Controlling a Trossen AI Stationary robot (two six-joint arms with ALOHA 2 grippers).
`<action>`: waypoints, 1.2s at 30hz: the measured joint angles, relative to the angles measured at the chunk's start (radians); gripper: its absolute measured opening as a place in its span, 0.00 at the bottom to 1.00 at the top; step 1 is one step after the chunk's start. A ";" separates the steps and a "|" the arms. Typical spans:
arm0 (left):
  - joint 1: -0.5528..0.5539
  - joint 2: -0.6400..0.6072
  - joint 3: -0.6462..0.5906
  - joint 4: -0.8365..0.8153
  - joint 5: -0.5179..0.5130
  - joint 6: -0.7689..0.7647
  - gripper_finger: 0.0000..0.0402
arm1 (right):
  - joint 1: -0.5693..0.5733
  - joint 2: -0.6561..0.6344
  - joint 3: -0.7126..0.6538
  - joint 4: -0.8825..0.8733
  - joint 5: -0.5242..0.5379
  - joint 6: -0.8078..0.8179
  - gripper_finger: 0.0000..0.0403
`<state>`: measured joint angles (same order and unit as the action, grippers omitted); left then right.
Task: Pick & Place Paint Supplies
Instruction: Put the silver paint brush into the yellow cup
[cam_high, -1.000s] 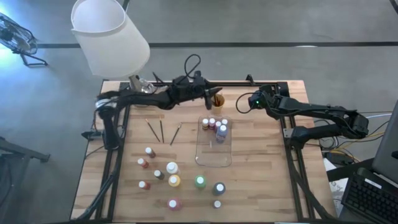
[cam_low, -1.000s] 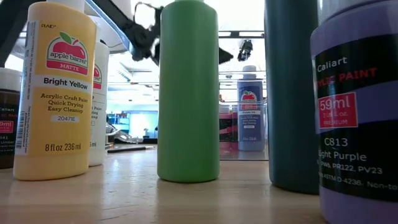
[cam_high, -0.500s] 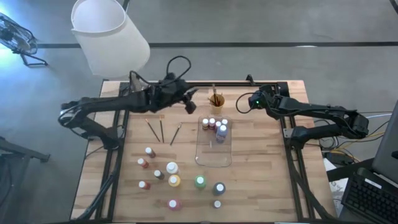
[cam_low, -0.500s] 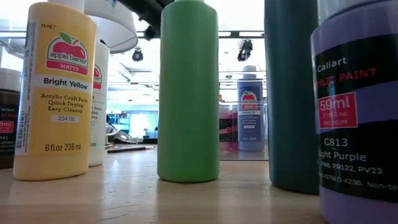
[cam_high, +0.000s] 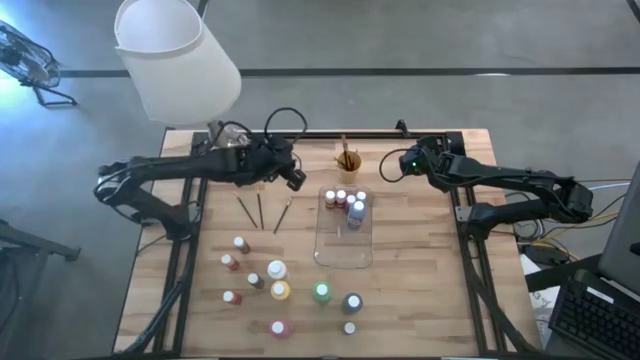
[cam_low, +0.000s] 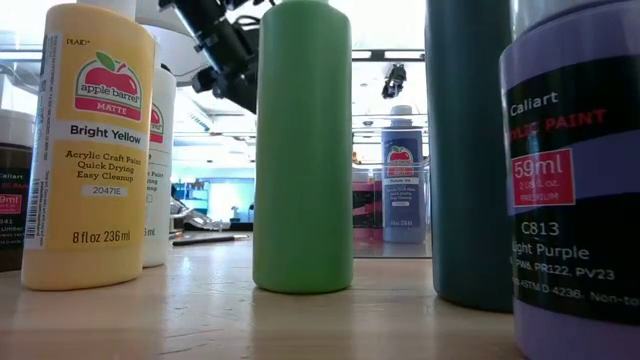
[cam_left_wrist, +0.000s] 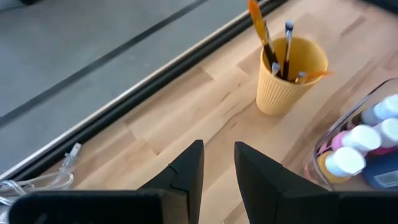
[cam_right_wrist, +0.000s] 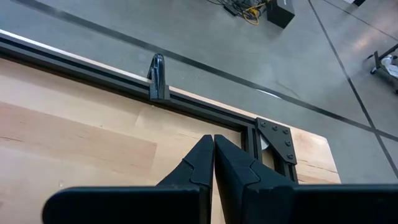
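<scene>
while the left gripper (cam_high: 296, 180) hung over the far part of the table (cam_high: 420, 300), left of the yellow cup (cam_high: 348, 160) holding brushes (cam_left_wrist: 273, 43), we saw its fingers (cam_left_wrist: 186, 171) slightly parted with nothing between them. the right gripper (cam_high: 426, 149) waited at the far right with its tips pressed together, empty. three brushes (cam_high: 262, 210) lay loose just near of the left gripper. several paint bottles (cam_high: 345, 203) stood in the clear tray (cam_high: 343, 255), and more bottles (cam_high: 275, 290) stood along the near edge.
</scene>
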<state>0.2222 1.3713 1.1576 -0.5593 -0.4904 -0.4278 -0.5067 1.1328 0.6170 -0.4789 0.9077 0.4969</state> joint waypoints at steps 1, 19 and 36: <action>0.000 0.011 0.000 0.002 0.000 0.000 0.24 | 0.000 0.000 0.000 0.000 0.000 0.000 0.02; 0.021 0.157 0.000 -0.041 0.206 -0.141 0.23 | 0.000 0.000 0.000 0.000 0.000 0.000 0.02; 0.045 0.282 -0.001 -0.168 0.203 -0.286 0.41 | 0.000 0.000 0.000 0.003 -0.026 0.000 0.02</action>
<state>0.2676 1.6536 1.1568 -0.7269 -0.2873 -0.7136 -0.5064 1.1332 0.6170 -0.4763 0.8814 0.4973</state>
